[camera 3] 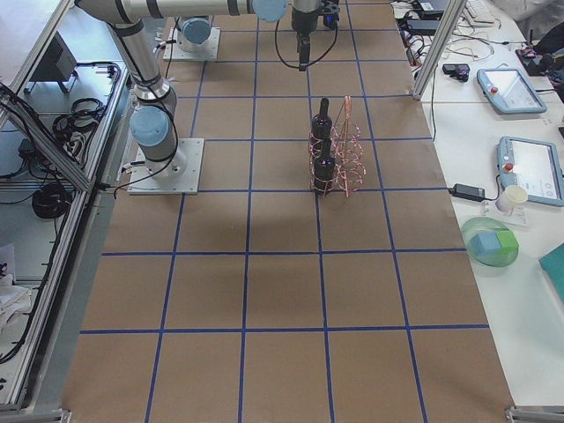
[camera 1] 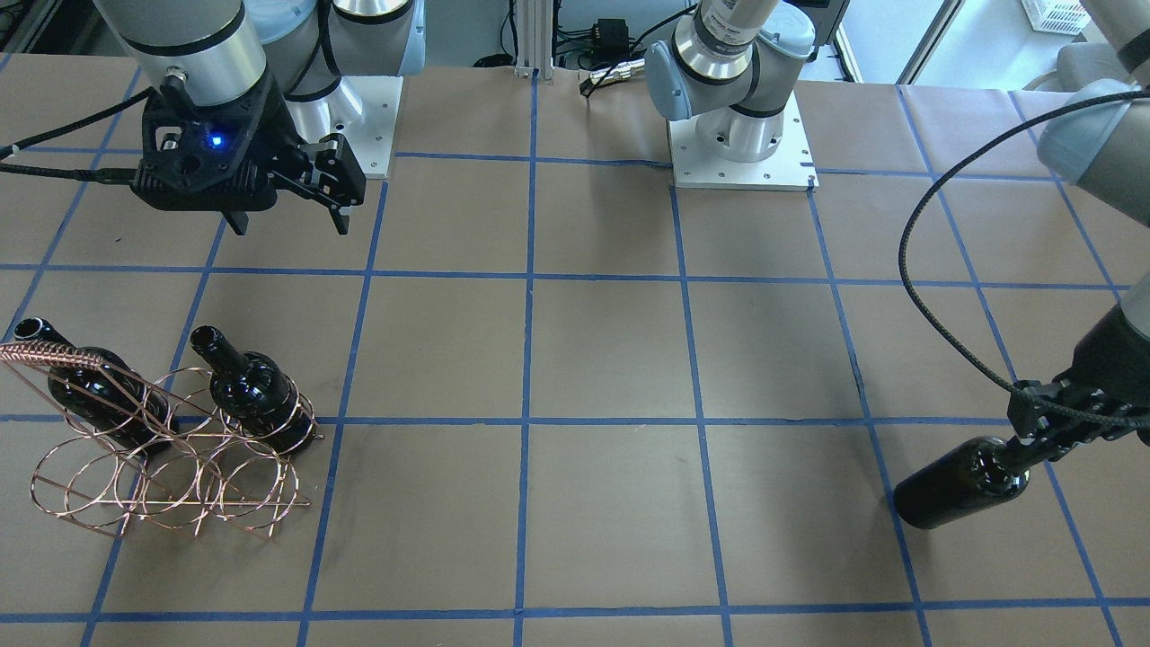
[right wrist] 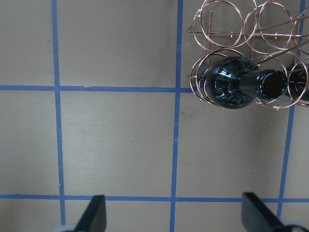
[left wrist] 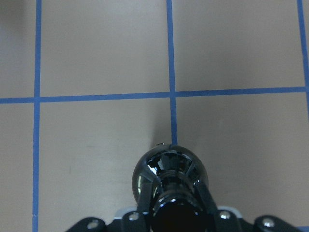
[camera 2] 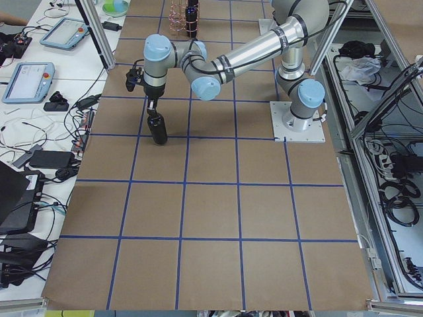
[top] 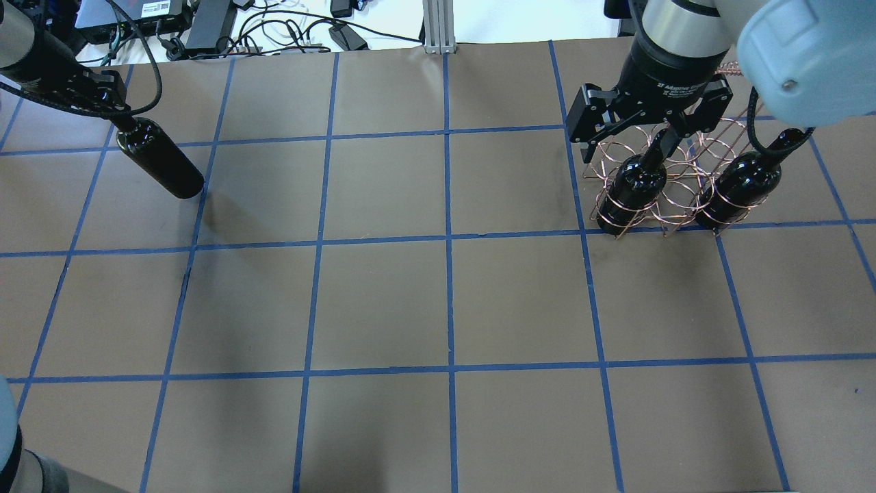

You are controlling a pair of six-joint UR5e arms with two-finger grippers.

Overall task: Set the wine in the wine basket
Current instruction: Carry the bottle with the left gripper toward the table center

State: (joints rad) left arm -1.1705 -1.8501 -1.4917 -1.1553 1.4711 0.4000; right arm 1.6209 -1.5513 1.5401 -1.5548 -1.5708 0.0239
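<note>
Nearest the lens: the wine (left wrist: 169, 166), seen mouth-on from my left wrist, with its neck filling the bottom of that view and its shoulder bulging just beyond.
Left jaws: my left gripper (camera 1: 1022, 447) is clamped on that narrow neck, and the bottle hangs upright below it.
Where the wine is: far left on the table (top: 438, 301), well apart from the wine basket (camera 1: 171, 472), which stands far right.
Right jaws: my right gripper (right wrist: 176, 215) is spread wide with nothing between the fingers. It hovers over bare table just beside the basket.
Basket load: one bottle (camera 1: 256, 391) and a second bottle (camera 1: 99, 386) sit steeply in the loops, necks up. Bare loops show between them (I judge that gap is where mine goes).
Risk, grip: the glass is glossy and I hold only the neck, so a quick carry across the table could make the body swing or slip.
Risk, basket: the wire is thin and looks light. A bump from my bottle, or from my right arm close by, could shove or tip it and knock the seated bottles.
Risk, arms: both of mine would meet near the basket.
Hidden: I cannot tell whether the bottle's base touches the table. My left pads are hidden behind the neck. The second bottle is cut off at the edge of my right wrist view. The overlapping wires make single loops hard to separate.
</note>
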